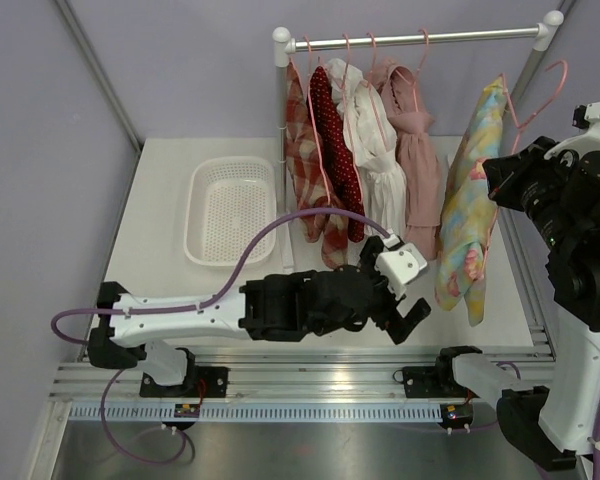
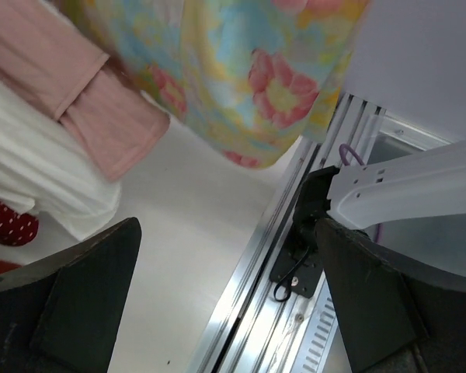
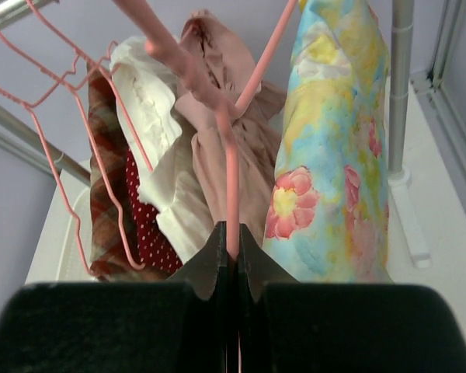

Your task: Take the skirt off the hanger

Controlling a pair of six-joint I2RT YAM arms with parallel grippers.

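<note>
The floral skirt (image 2: 248, 70) hangs above the white table (image 2: 182, 233), beyond the wide-apart jaws of the left gripper (image 2: 228, 264)

Two robot arms (image 1: 180, 315), one white basket (image 1: 230, 163), one clothes rail (image 1: 430, 38), five pink hangers (image 3: 231, 194), five garments: one plaid (image 1: 302, 160), one red dotted (image 1: 330, 130), one white (image 1: 365, 130), one pink (image 1: 417, 160), one floral skirt (image 1: 470, 200).
</note>
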